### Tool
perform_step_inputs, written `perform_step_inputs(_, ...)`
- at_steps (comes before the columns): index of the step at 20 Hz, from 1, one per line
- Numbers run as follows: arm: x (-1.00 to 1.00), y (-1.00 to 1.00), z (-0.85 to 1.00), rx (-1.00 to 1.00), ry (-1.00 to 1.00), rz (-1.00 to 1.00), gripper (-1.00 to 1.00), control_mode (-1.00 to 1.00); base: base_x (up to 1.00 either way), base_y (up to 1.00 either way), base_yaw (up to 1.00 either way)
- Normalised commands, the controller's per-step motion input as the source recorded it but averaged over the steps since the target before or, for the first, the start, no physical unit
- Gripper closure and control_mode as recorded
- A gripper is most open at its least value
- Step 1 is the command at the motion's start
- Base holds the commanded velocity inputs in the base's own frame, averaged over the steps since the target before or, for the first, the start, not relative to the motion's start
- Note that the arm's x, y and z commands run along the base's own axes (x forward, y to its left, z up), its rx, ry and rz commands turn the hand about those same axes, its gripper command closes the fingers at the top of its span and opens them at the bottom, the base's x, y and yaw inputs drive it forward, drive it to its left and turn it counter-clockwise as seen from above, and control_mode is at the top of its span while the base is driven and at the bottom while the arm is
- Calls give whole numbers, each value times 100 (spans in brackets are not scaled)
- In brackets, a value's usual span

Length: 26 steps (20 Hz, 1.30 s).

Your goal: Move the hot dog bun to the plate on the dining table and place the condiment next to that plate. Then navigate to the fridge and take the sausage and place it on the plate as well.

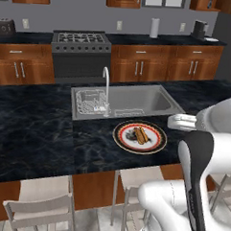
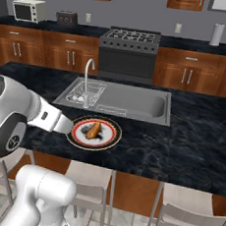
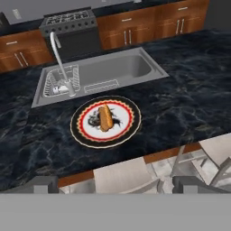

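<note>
below my hand, the black marbled desk [image 3: 189, 103] carries the plate [image 3: 85, 135] just beside its inset sink [image 3: 135, 67].

A small tan-orange hot dog bun [image 3: 105, 117] with browner edges lies flat on the white centre of a round plate with a dark red-and-black rim [image 3: 129, 134], over the plate's dark markings. It rests lengthwise, well inside the rim. The plate sits flat on the long black marbled dining table [image 3: 180, 103], just in front of the inset steel sink and near the table's front edge.
</note>
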Motion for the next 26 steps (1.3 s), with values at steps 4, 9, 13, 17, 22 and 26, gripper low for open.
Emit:
perform_step_inputs(4, -4, 1, -3, -1, -1, 0, -100, -100, 0, 0, 0)
perform_step_inputs(9, -20, 0, -10, 0, -2, -4, -100, 100, -42, -17, -10)
perform_step_inputs(13, 0, 0, 0, 0, 0, 0, -100, 100, -61, -67, -16)
perform_step_inputs(17, 0, 0, 0, 0, 0, 0, -100, 100, -32, -95, -5)
perform_step_inputs(22, 0, 0, 0, 0, 0, 0, -100, 100, 5, -100, 0)
perform_step_inputs(26, 0, 0, 0, 0, 0, 0, -100, 100, 24, -100, 2)
